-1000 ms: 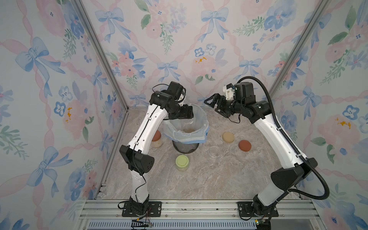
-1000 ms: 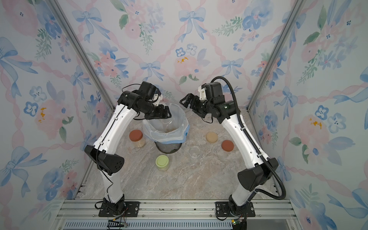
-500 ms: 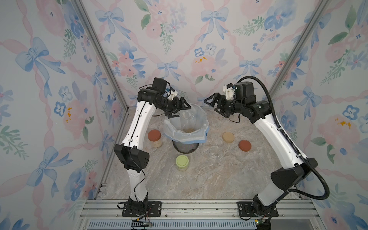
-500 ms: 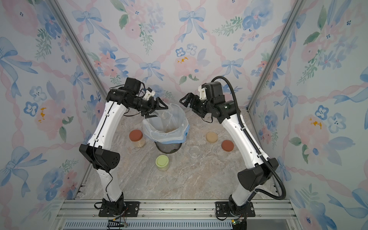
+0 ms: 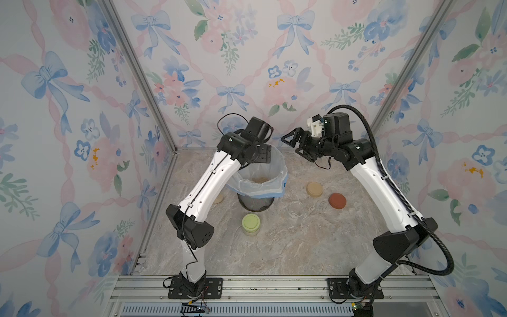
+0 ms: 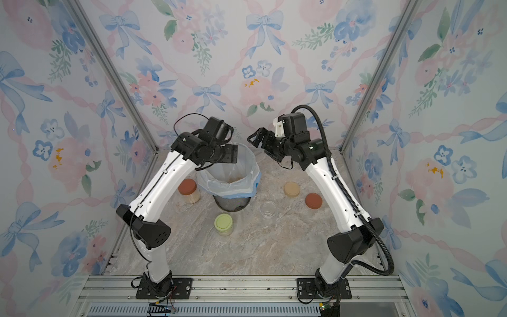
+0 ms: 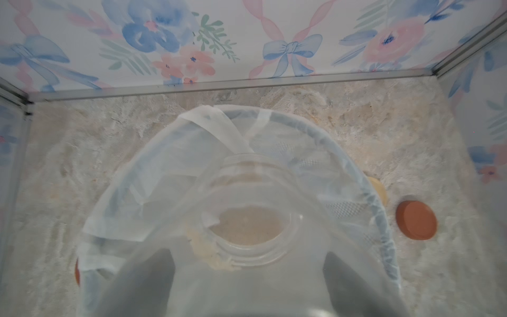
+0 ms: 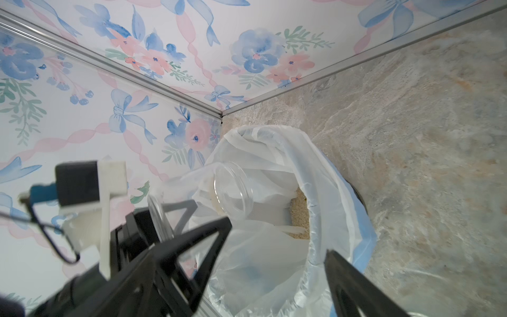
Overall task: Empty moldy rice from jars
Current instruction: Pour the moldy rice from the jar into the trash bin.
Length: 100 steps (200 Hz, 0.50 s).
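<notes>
The left gripper (image 7: 248, 254) grasps a lidless glass jar (image 8: 233, 192), tilted mouth-down inside the lined mesh bin (image 5: 255, 203). Moldy rice (image 5: 259, 179) lies at the bin's bottom, and some clings at the jar's mouth. The right gripper (image 5: 290, 144) hovers just beside the bin's rim, jaws spread, holding nothing.

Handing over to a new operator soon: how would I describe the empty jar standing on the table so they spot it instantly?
Find the lined mesh bin mid-table, then look toward the right arm's side. The empty jar stands upright beside a loose beige lid and a rust-red lid; unlike the green-lidded jar, it is clear glass, uncapped, with nothing inside.
</notes>
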Each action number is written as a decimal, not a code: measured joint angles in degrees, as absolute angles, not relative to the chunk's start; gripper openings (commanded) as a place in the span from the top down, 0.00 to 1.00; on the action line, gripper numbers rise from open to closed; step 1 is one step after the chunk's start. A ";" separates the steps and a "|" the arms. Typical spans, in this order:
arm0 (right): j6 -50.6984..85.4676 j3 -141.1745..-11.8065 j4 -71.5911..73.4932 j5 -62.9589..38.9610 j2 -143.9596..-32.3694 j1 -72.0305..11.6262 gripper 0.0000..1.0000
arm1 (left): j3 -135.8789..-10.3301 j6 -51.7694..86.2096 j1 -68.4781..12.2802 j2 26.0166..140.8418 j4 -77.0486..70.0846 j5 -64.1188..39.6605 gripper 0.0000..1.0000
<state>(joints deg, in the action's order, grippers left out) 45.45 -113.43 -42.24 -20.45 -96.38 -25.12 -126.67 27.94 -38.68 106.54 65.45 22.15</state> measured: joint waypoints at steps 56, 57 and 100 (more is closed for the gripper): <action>45.58 -113.21 -42.24 -20.60 -96.36 -25.10 0.03 | -119.04 27.51 -35.70 102.80 59.37 29.41 1.00; 45.60 -113.19 -42.24 -20.60 -96.33 -25.10 0.03 | -119.04 27.44 -35.70 102.80 59.31 29.34 1.00; 45.58 -112.03 -42.26 -20.82 -96.33 -24.47 0.03 | -118.98 27.03 -33.85 102.13 58.11 16.97 1.00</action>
